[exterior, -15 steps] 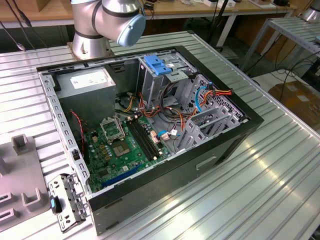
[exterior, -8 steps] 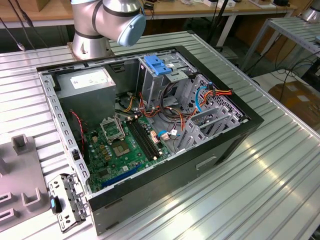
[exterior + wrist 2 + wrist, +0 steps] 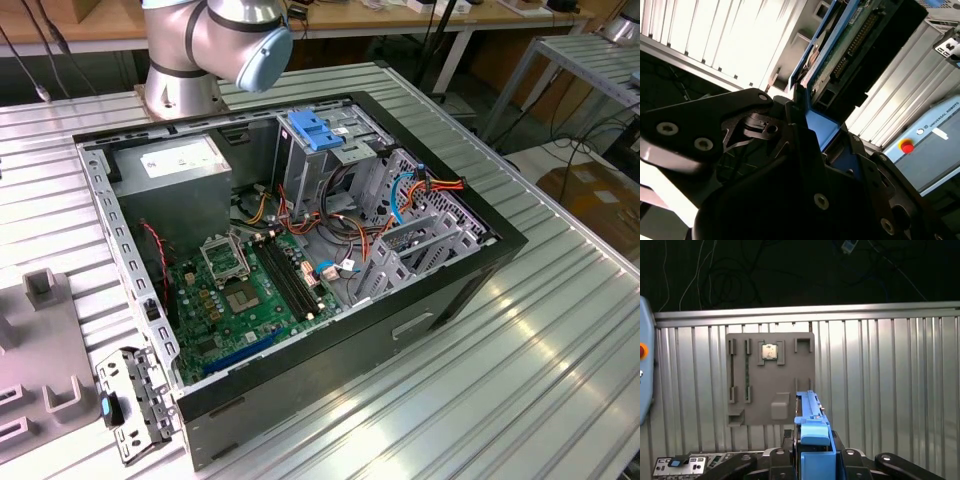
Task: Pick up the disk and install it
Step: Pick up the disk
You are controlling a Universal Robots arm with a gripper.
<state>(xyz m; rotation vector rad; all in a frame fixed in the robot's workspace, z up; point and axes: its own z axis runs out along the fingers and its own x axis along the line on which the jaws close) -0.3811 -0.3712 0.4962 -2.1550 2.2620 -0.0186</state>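
**Open computer case; disk in gripper**

Computer case [image 3: 470, 290], exterior view: power supply [image 3: 185, 175] at 11 o'clock, motherboard [image 3: 250, 290] at 7, drive cage [image 3: 318, 130] at 1. Grey fixture plate [image 3: 770, 390]: one chip [image 3: 770, 351] seated. Gripper [image 3: 812, 439]: clamped narrow on disk [image 3: 809, 407] at its blue rails.

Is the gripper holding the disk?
Yes, in the second wrist view the gripper is clamped on the disk at its blue rail.

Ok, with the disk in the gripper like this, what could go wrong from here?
The gripper grips the disk near one end, so most of it sticks out; it might tilt or slip. Loose orange and blue cables lie beside the drive cage in the case, where the disk could snag.
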